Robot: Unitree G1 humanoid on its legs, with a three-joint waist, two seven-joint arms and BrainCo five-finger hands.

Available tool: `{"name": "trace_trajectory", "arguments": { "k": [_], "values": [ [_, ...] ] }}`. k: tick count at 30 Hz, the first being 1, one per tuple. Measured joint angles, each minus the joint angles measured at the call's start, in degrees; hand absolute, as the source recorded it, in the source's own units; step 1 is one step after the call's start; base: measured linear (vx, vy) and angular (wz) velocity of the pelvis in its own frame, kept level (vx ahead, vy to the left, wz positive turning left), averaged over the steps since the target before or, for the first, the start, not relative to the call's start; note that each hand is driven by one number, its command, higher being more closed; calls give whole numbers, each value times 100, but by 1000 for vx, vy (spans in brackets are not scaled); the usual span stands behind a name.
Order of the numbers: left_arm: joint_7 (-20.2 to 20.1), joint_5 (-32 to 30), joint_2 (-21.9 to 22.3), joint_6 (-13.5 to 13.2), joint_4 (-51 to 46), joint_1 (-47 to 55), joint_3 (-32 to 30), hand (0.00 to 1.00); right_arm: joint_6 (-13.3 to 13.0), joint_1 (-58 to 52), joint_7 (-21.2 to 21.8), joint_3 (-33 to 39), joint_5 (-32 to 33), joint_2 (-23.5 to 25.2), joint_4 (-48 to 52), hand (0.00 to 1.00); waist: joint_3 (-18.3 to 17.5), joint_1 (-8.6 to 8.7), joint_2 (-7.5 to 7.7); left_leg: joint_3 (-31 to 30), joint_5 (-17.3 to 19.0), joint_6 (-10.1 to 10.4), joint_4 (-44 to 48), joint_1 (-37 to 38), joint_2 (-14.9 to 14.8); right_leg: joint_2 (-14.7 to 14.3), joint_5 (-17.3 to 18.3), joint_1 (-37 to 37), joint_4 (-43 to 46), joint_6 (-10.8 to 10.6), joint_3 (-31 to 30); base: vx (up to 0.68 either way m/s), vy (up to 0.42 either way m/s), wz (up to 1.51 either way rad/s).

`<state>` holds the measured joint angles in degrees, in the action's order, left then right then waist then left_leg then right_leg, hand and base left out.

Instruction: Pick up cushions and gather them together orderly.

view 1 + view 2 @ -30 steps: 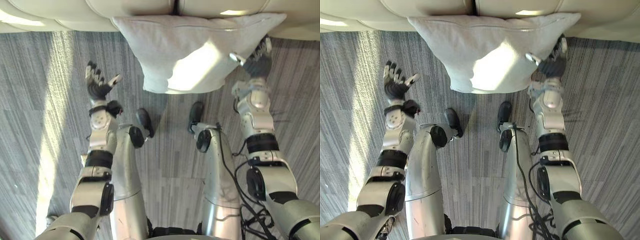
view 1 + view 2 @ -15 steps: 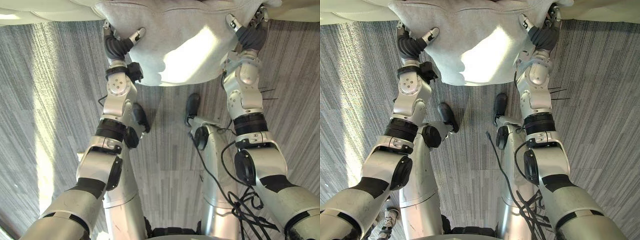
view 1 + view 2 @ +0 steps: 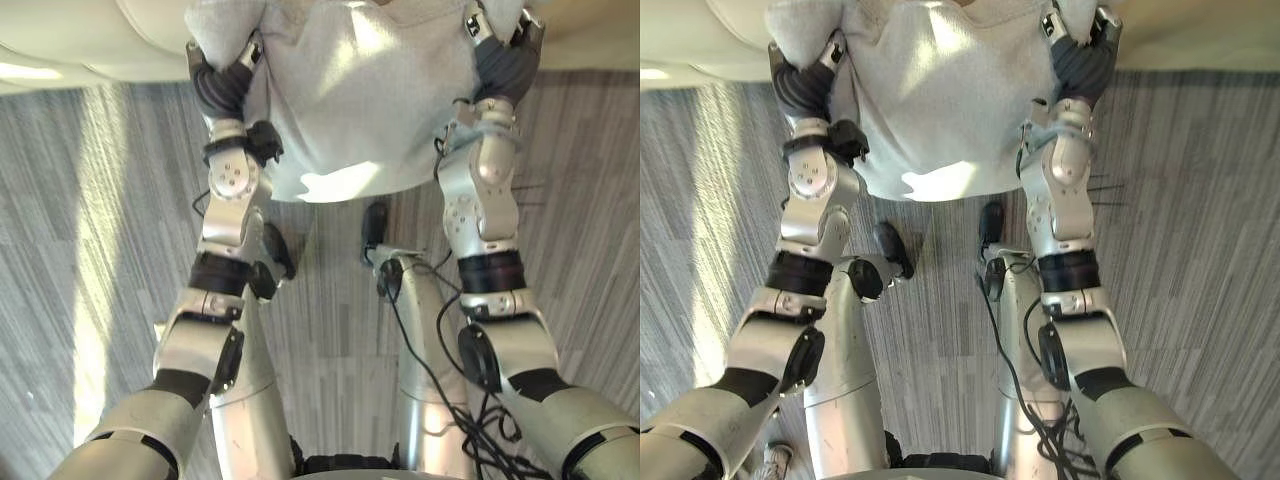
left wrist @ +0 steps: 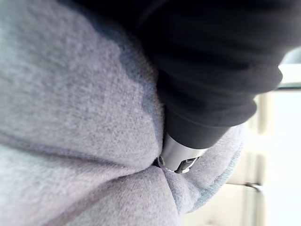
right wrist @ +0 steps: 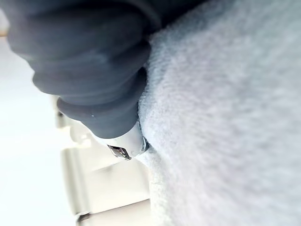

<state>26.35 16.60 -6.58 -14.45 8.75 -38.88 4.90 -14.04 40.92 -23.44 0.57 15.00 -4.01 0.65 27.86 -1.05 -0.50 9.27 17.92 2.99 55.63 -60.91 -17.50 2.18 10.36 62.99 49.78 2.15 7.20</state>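
A light grey cushion [image 3: 360, 100] hangs in front of me, held between both hands at its upper sides. My left hand [image 3: 222, 88] clamps the cushion's left edge, thumb on the front face and fingers behind it. On the opposite edge my right hand [image 3: 503, 65] grips the same way. In the left wrist view the cushion's fabric [image 4: 70, 117] bulges around a silver finger [image 4: 181, 160] that digs into it. A finger [image 5: 124, 143] pressed into the cushion's soft cloth [image 5: 225, 117] shows in the right wrist view. The cushion's lower edge hangs free above the floor.
A cream sofa [image 3: 90, 40] runs along the far side, just behind the cushion. Grey striped carpet [image 3: 80, 250] covers the floor, with a bright band of sunlight at the left.
Both hands came in from open and apart to the cushion's two sides and closed on it. The cushion now hangs higher and more bunched between them. The camera has also shifted.
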Motion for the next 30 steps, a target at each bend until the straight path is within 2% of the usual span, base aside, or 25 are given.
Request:
{"name": "trace_trajectory", "arguments": {
  "k": [1,2,4,7,9,12,14,15,18,20,22,24,25,27,28,29,30],
  "values": [
    [-11,-48,132,-67,-208,622,173,100,-139,-587,14,-193,-131,80,104,100,-573,17,-1,15,-7,17,-290,136,71,10,11,-126,-236,-7,15,70,-40,14],
    [-23,-93,226,-101,-394,992,250,100,-151,-962,32,-307,-245,99,280,100,-780,15,-13,51,-59,87,-522,403,104,19,7,-385,-428,-7,35,148,-33,21],
    [-96,-141,347,-165,-851,1738,392,100,-226,-1825,137,-501,-475,121,798,100,-813,27,0,103,-219,140,-1091,1475,219,60,29,-1395,-806,24,91,243,-17,22],
    [-252,-166,363,-175,-1262,2432,473,100,-241,-2616,304,-663,-673,109,1170,100,-1107,21,-4,190,-293,182,-1674,2236,333,105,32,-2099,-1221,19,195,245,11,14],
    [-342,-225,363,-208,-1514,2980,578,100,-247,-3342,465,-812,-679,55,1403,100,-1185,30,6,261,-434,200,-2327,3151,480,158,31,-2947,-1701,15,263,223,20,21],
    [-422,-404,339,-316,-1622,3684,596,100,-258,-4019,668,-991,-866,-18,1393,100,-1602,28,2,336,-587,210,-3032,3834,652,161,-11,-3559,-2274,-64,262,198,20,8],
    [-455,-478,304,-362,-1622,3941,594,100,-257,-4162,786,-1035,-889,-68,1283,100,-1701,28,-31,364,-652,217,-3320,4099,676,103,-110,-3841,-2608,-132,243,170,38,-9],
    [-509,-517,243,-377,-1622,4182,593,100,-249,-4158,914,-1038,-889,-156,1025,100,-1747,15,-52,419,-709,207,-3596,4389,673,4,-310,-4188,-3051,-151,198,148,49,-21],
    [-525,-543,210,-373,-1622,4510,592,100,-177,-4155,1039,-1078,-889,-213,780,100,-1801,2,-54,527,-722,195,-3849,4746,684,-100,-599,-4628,-3671,-208,38,111,70,-30],
    [-566,-542,195,-373,-1622,4688,592,100,-137,-4159,1126,-1105,-889,-225,742,100,-1857,8,-57,530,-698,163,-4005,4983,757,-101,-685,-4841,-3904,-268,-105,102,109,-33],
    [-635,-542,193,-372,-1623,4792,591,100,-132,-4120,1127,-1147,-889,-264,741,100,-1873,-5,-61,586,-640,94,-4075,5160,809,-81,-697,-4903,-3877,-287,-237,70,109,-32],
    [-644,-540,200,-353,-1622,4826,591,100,-132,-4040,1127,-1184,-892,-332,674,100,-1872,-1,-62,616,-492,19,-4047,5266,847,-40,-632,-4752,-3440,-385,-307,9,106,-27],
    [-691,-541,191,-329,-1622,4880,591,100,-127,-3946,1126,-1185,-907,-375,476,100,-1865,22,-71,676,-359,-58,-4004,5399,860,24,-525,-4372,-2441,-538,-415,-14,119,-18],
    [-747,-543,175,-284,-1621,4912,595,100,-116,-3946,1126,-1185,-949,-397,330,100,-1861,58,-62,684,-206,-119,-3942,5630,952,157,-525,-4019,-1318,-584,-425,23,98,4],
    [-743,-590,172,-227,-1622,4912,593,100,-111,-3948,1126,-1185,-1073,-392,199,100,-1845,115,-117,637,-53,-263,-3938,5874,1032,362,-424,-3747,-601,-509,-403,85,55,23],
    [-742,-621,170,-228,-1624,4907,587,100,-106,-3946,1127,-1185,-1112,-399,173,100,-1836,155,-158,614,-6,-269,-3939,5919,1052,390,-297,-3672,-558,-471,-384,143,35,34],
    [-734,-632,166,-229,-1713,4881,556,100,-104,-3912,1131,-1188,-1115,-425,136,100,-1876,162,-122,522,62,-280,-3954,5971,1059,378,-179,-3498,-841,-438,-330,172,-23,36]
  ]
}}
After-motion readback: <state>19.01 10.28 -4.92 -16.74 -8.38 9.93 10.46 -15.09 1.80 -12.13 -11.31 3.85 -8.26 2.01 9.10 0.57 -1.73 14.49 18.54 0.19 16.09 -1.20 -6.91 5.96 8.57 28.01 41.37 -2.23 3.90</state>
